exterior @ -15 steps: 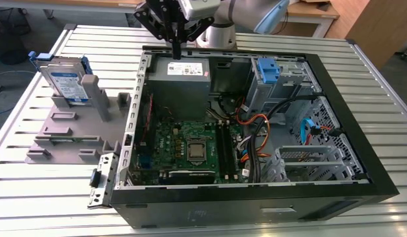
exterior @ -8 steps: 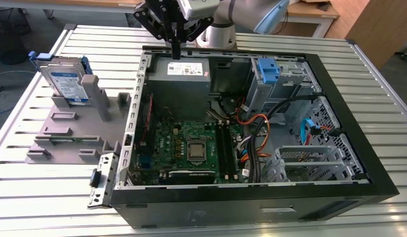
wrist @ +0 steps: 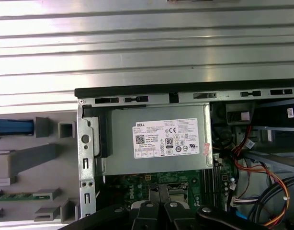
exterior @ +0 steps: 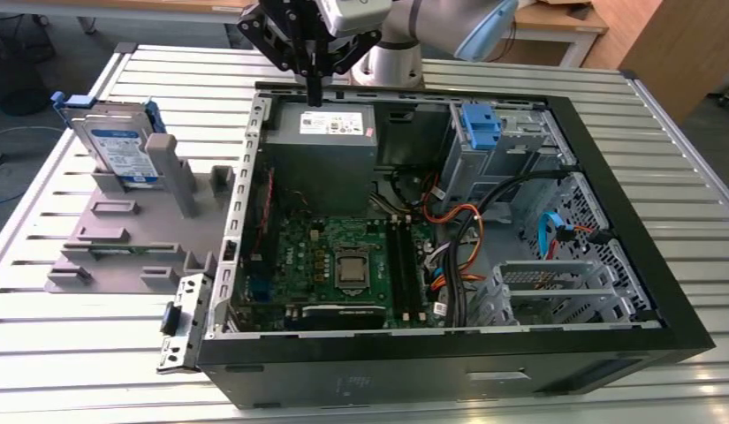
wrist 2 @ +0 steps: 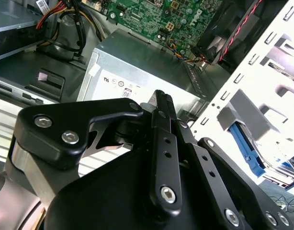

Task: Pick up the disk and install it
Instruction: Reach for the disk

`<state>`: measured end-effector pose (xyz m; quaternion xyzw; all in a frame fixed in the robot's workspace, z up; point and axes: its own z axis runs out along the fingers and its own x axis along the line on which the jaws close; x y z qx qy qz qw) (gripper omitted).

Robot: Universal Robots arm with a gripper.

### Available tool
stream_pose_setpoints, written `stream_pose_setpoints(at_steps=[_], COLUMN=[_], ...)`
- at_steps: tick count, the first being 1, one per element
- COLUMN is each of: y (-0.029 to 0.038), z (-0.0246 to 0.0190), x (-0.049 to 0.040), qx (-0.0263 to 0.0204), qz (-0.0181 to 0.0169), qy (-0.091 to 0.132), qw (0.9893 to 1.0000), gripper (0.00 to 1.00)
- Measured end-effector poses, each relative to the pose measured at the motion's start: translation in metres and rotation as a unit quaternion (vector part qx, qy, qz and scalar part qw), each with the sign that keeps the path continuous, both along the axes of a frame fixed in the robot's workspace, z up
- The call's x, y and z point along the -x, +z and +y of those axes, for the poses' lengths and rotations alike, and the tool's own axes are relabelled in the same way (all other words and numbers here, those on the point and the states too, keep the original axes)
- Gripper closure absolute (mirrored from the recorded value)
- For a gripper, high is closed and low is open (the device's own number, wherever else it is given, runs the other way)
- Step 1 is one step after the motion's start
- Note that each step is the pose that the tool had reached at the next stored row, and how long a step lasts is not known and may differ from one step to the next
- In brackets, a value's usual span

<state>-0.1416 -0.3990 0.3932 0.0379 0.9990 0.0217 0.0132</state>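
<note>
A: What carried everything?

B: A slatted metal desk (exterior: pixel 647 115). The case (exterior: pixel 459 371) lay on its side on it with the open side up. I'd judge that was so an arm could reach the bays from above.

A: And the grey stand (exterior: pixel 117 238)?

B: It sat on the desk at the exterior view's left, just beside the case. With its slots and posts it looked like a parts holder, made to present each piece at a known spot and angle.

A: Where was the disk?

B: The disk (exterior: pixel 119 146) stood on edge at the far end of that stand, label facing out, blue carrier around it. Upright like that, its top edge was free for a pinch from above, in my judgement.

A: Did the claw have it?

B: No. The claw (exterior: pixel 314 88) pointed down over the supply (exterior: pixel 322 124) at the case's far wall, well apart from the disk. Its fingers were pressed together with nothing between them. The first wrist view looked straight down on the supply's label, so the arm was poised above the case and not the stand.

A: Anything smaller?

B: A lone blue bracket (exterior: pixel 482 128) sat at the top of the drive cage (exterior: pixel 523 155), on the exterior view's right of the supply. I could see no drive in it.
</note>
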Motion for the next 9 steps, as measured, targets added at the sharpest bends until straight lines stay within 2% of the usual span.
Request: stream_pose_setpoints(at_steps=[9], y=[-0.0001], z=[0.0001], x=[0.0037], qx=[0.0000], qz=[0.0000], qy=[0.000], qw=[1.0000], gripper=[0.89])
